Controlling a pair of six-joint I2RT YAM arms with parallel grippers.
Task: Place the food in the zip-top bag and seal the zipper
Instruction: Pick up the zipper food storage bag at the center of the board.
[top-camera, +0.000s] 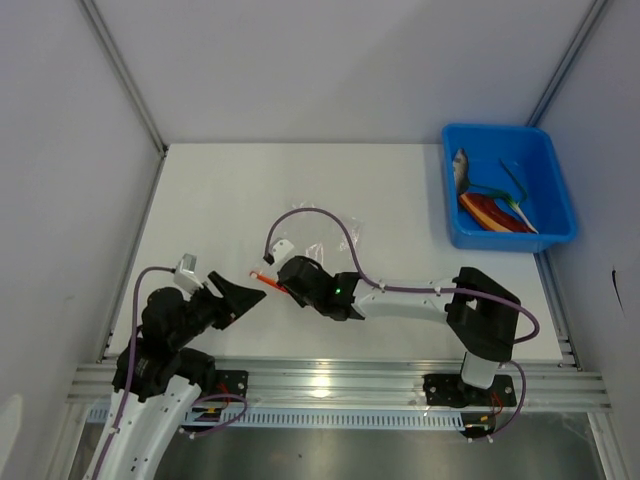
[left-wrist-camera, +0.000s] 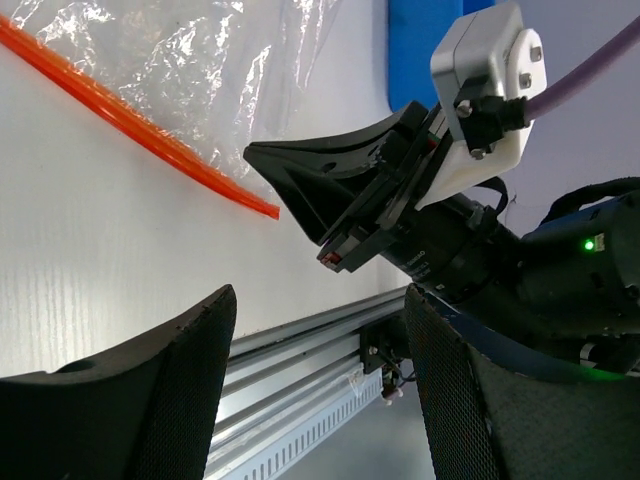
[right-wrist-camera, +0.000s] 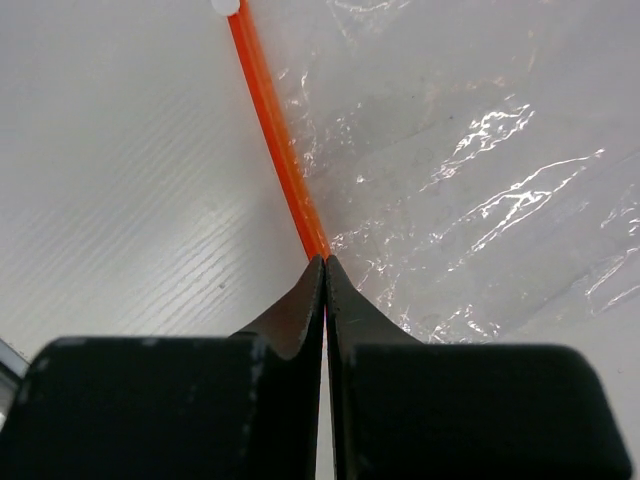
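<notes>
The zip-top bag (top-camera: 322, 240) on the counter (top-camera: 225, 195), tray (top-camera: 452, 200) behind-right of it.
Food (top-camera: 490, 206) in the tray; right claw (top-camera: 268, 280) at the bag's near-left corner, left claw (top-camera: 250, 296) just beside.

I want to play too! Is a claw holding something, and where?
No: the right claw is shut, tips above the end of the orange strip. The left claw is open, holding nothing.

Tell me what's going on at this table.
The right gripper is shut above one end of the zipper, the orange-red strip on the clear zip-top bag, which lies flat on the table. The left gripper is open just beside it and holds nothing. The food sits in the blue tray at the far right, so nothing is bagged yet.
</notes>
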